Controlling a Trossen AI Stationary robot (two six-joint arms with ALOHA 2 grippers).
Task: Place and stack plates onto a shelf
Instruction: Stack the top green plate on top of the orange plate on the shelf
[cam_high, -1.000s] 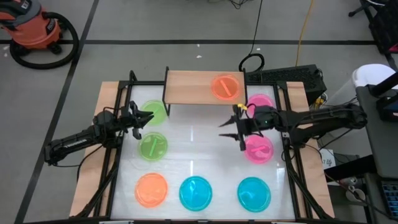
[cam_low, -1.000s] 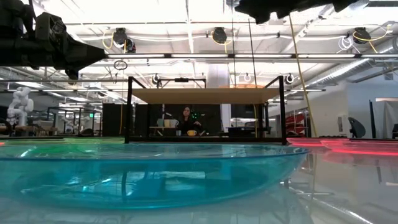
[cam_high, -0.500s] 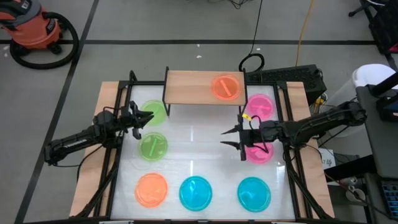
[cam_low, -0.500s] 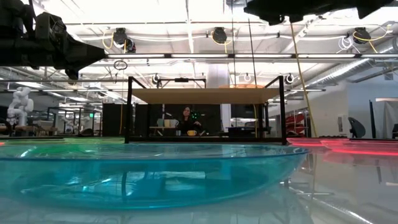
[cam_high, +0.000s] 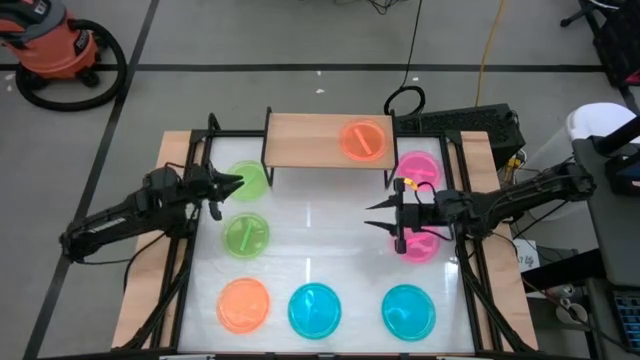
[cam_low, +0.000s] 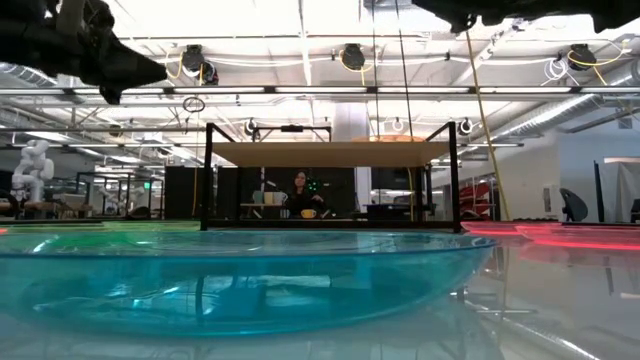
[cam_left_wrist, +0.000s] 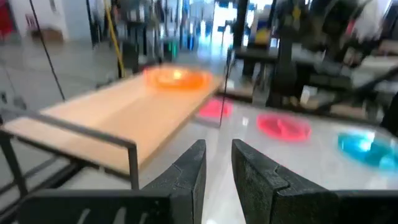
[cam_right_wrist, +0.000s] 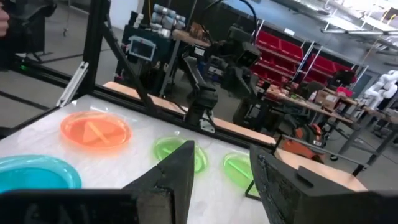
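Note:
The light-wood shelf (cam_high: 310, 140) stands at the table's far side with one orange plate (cam_high: 364, 139) on its right half. Flat on the white table (cam_high: 320, 225) lie two green plates (cam_high: 248, 180) (cam_high: 246, 235), two pink plates (cam_high: 418, 165) (cam_high: 425, 245), another orange plate (cam_high: 244, 304) and two blue plates (cam_high: 315, 309) (cam_high: 408, 310). My left gripper (cam_high: 232, 183) hovers over the far green plate, slightly open with nothing between its fingers (cam_left_wrist: 219, 168). My right gripper (cam_high: 387, 225) hangs open and empty beside the near pink plate (cam_right_wrist: 221, 168).
Black frame rails (cam_high: 190, 230) run along the table's left and right sides. The shelf's thin black legs (cam_low: 207, 180) stand at its corners, with free room under the board. In the low view a blue plate (cam_low: 240, 275) fills the foreground. The table's middle is bare.
My left gripper has risen above the far green plate and tipped down a little from level. My right gripper has drawn back from the shelf toward the table's right and near edges, to the near pink plate. No plate has moved.

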